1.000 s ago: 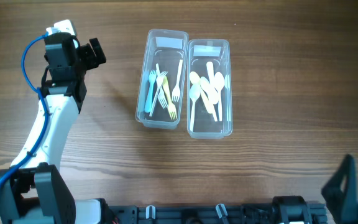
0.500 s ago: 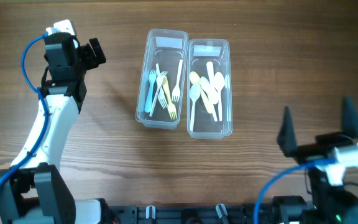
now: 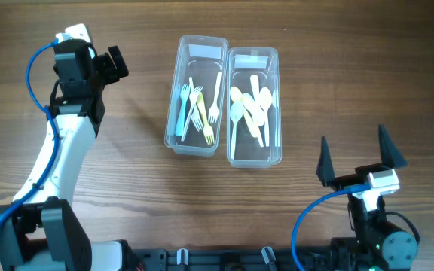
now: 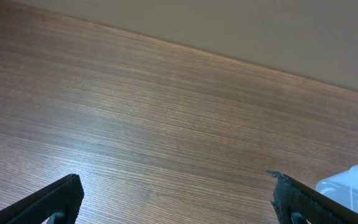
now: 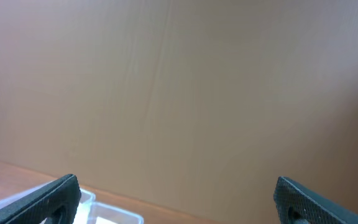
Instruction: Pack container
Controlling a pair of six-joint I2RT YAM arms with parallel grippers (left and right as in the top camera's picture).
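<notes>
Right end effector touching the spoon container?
Apart. Overhead shows bare table between the right end effector and the spoon container.

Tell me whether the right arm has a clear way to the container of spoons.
Likely yes: the right gripper is open and empty, with only bare table between it and the spoon container.

we look down on a wooden table (image 3: 353, 83), its brown grain running left to right across the whole overhead view. in the left wrist view the tabletop ends in a straight far edge against a plain beige wall (image 4: 241, 25). the light is soft and even, leaving a pale sheen on the wood, and that bare wall fills most of the right wrist view.
</notes>
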